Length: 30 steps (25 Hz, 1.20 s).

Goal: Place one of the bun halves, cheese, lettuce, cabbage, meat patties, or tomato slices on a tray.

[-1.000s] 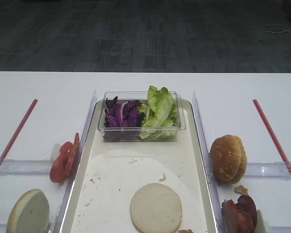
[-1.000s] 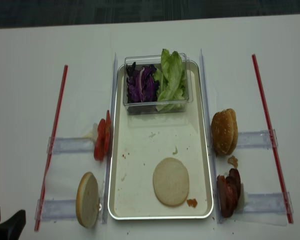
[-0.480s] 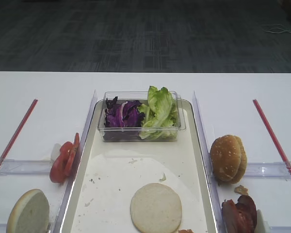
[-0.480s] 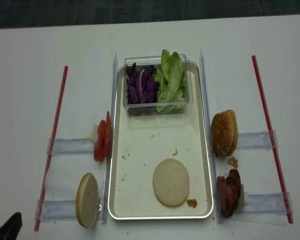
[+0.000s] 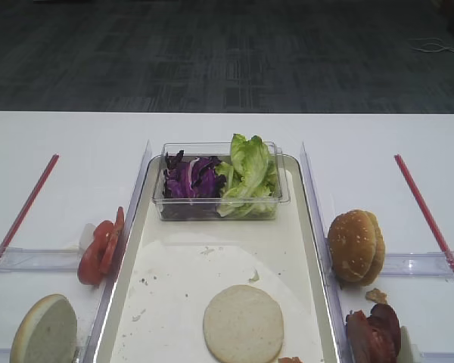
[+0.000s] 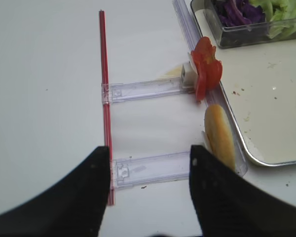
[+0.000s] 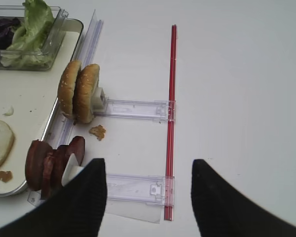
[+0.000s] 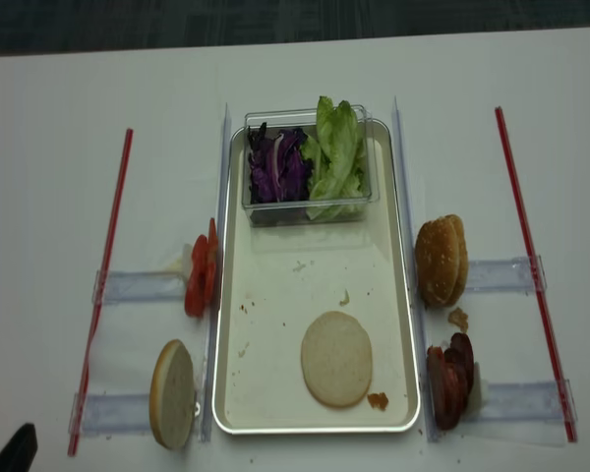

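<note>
i see left gripper low over bench, fingers spread, empty. right gripper likewise, fingers apart. one bun half flat on tray, lower centre; another lower left, off tray.

A white bench carries a long off-white tray at its centre, flanked by two red strips and clear plastic holders propping tomato slices, bun halves, sesame bun tops and meat patties on edge.
</note>
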### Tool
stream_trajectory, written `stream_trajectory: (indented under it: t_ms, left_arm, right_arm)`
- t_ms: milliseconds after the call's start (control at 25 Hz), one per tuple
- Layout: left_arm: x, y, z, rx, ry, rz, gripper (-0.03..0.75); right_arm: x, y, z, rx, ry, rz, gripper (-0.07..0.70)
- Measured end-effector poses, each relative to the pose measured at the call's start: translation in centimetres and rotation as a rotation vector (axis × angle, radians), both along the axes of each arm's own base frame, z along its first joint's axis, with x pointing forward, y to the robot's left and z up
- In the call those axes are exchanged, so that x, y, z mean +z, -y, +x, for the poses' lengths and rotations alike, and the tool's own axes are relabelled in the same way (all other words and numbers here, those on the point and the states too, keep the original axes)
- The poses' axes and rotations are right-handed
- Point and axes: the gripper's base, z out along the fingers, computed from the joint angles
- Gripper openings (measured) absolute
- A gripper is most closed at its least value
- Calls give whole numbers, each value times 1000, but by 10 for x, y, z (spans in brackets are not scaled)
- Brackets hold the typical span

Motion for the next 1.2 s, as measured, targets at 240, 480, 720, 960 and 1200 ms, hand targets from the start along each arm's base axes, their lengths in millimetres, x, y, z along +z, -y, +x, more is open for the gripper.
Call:
stream_trajectory:
  t_ms: [240, 480, 720, 960, 1200]
  left_arm:
    - [0, 0, -1, 8, 2, -6, 349]
    - [0, 0, -1, 10, 2, -9, 349]
    - [0, 0, -1, 19, 1, -19, 349]
    - [0, -2, -1, 38, 0, -21, 349]
    - [0, -2, -1, 40, 0, -21, 349]
  right_arm:
    - [0, 0, 0, 1, 0, 2, 409]
    - [0, 0, 0, 1, 0, 2, 409]
    - [0, 0, 0, 1, 0, 2, 409]
    - [0, 0, 0, 1, 0, 2, 409]
    - [0, 0, 0, 1, 0, 2, 409]
